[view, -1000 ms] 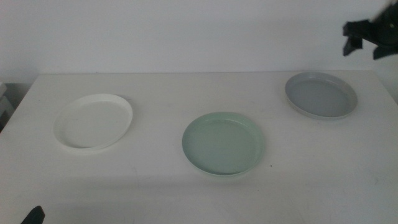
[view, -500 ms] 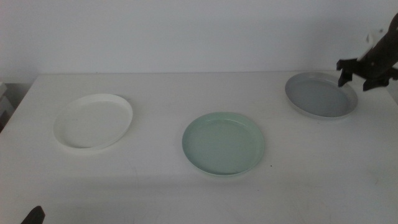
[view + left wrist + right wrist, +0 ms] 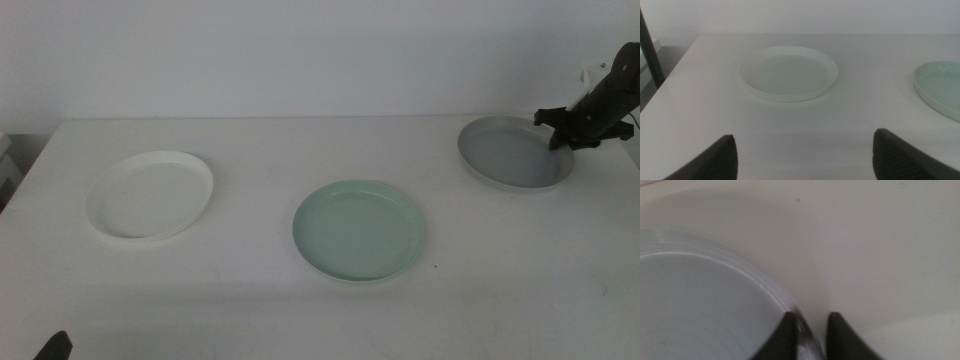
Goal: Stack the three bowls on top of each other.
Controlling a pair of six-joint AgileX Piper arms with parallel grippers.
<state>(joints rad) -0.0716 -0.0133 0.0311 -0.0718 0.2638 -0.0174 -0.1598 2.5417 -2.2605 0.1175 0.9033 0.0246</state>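
Observation:
Three bowls lie apart on the white table (image 3: 250, 300). The white bowl (image 3: 150, 193) is at the left, the mint green bowl (image 3: 358, 230) in the middle, and the grey bowl (image 3: 515, 152) at the far right. My right gripper (image 3: 563, 130) has come down onto the grey bowl's right rim. In the right wrist view its jaws (image 3: 812, 330) sit close together, one inside and one outside the grey rim (image 3: 765, 287). The bowl still rests on the table. My left gripper (image 3: 805, 155) waits open near the front left corner, facing the white bowl (image 3: 788, 72) and the green bowl's edge (image 3: 940, 87).
A white wall runs behind the table. The table's right edge is just beyond the grey bowl. A dark post (image 3: 650, 50) stands off the table's left side. Only a tip of the left gripper (image 3: 52, 347) shows at the middle view's bottom edge.
The right gripper has dropped from high at the back right down and leftward onto the grey bowl's right rim, and its jaws have narrowed around it. Bowls and left arm have not moved.

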